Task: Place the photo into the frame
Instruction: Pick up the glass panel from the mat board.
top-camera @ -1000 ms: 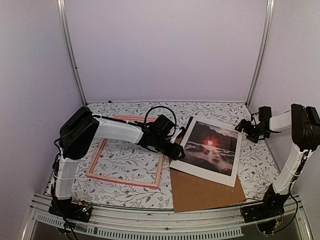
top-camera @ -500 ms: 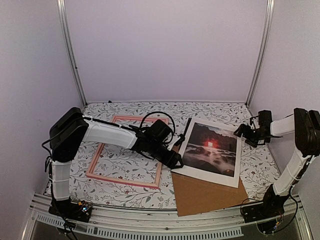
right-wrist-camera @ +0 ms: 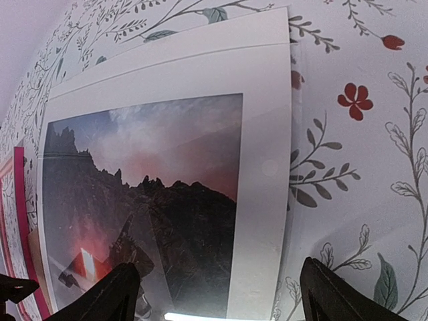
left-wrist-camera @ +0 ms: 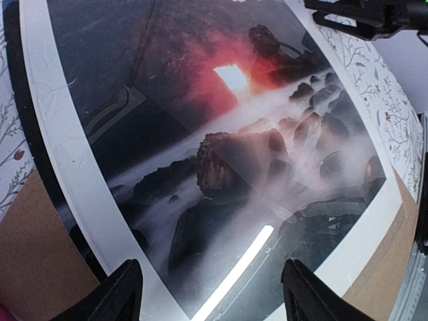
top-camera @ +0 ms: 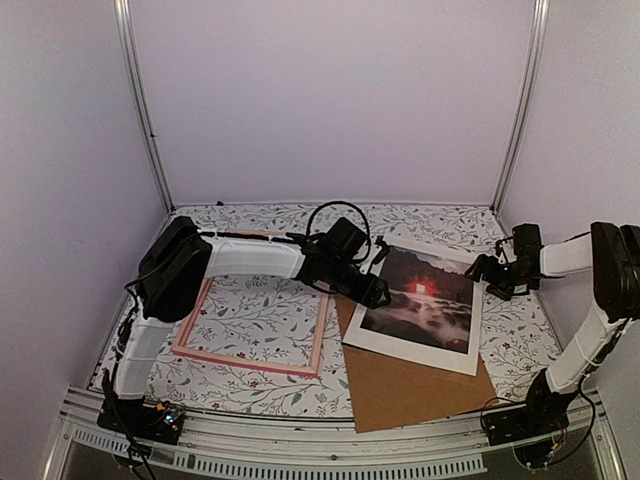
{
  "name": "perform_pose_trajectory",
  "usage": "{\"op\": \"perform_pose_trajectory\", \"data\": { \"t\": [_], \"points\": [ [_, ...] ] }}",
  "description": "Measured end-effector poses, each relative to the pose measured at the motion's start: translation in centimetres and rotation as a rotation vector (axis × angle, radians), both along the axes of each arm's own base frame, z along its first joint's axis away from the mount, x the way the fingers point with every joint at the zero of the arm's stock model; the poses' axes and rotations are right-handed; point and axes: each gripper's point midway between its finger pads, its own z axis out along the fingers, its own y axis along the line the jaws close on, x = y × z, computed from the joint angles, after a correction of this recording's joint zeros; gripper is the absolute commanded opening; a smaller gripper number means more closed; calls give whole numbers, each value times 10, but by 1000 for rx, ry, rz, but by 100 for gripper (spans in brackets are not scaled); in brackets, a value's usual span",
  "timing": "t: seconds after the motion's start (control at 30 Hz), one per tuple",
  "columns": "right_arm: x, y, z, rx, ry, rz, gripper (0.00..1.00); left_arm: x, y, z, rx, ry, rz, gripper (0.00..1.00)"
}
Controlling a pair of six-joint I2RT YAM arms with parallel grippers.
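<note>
- photo [top-camera: 420,298]: thin glossy dark print of misty rocks and a red sun, bordered by white mat [top-camera: 400,343], lay on matte brown board [top-camera: 410,392], right of centre
- frame [top-camera: 248,361]: thin pink rails, flat on floral desk [top-camera: 520,335], left of photo
- left claw [top-camera: 375,297]: spread open over photo's left edge, empty
- right claw [top-camera: 487,274]: spread open at its far-right corner, empty

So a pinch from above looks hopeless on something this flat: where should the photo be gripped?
Likely its left edge, coming in low from the left. The photo is a thin sheet lying flat on the backing board, and that edge's far part runs past the board, beside the open left gripper.
</note>
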Motion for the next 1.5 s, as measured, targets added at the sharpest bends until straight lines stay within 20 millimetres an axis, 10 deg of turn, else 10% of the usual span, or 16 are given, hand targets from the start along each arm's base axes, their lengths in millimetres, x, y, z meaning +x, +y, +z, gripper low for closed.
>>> {"op": "perform_pose_trajectory", "data": {
  "t": [1.5],
  "points": [
    [-35, 17, 7, 100, 25, -10, 75, 26, 10, -27, -40, 4, 142, 70]
  ]
}}
